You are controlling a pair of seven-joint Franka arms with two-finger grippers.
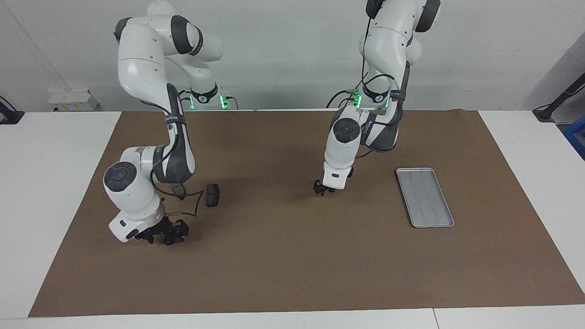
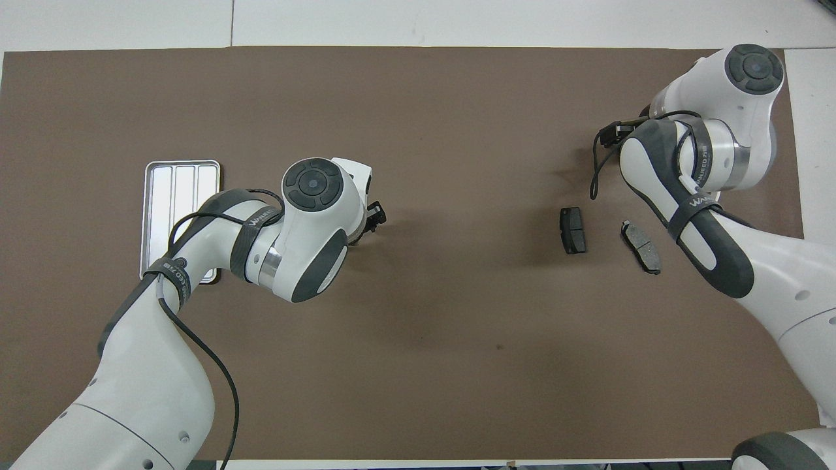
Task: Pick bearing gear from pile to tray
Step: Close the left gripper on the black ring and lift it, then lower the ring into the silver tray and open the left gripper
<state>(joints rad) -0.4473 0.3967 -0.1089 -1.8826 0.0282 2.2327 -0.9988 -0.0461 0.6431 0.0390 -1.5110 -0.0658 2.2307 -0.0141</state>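
Facing view: right gripper (image 1: 170, 236) low at mat (image 1: 292, 274), lower left of frame, fingers around small black gear (image 1: 169, 240); grip can't tell. Left gripper (image 1: 322, 189) mid-frame just above mat, fingers can't tell. Pad (image 1: 212, 195) upper right of gear. Tray (image 1: 424, 197) right-center.

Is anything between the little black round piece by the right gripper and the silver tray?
Mostly bare brown mat. Only the left gripper hangs low over the mat, roughly between the small black round piece and the ribbed silver-grey metal tray.
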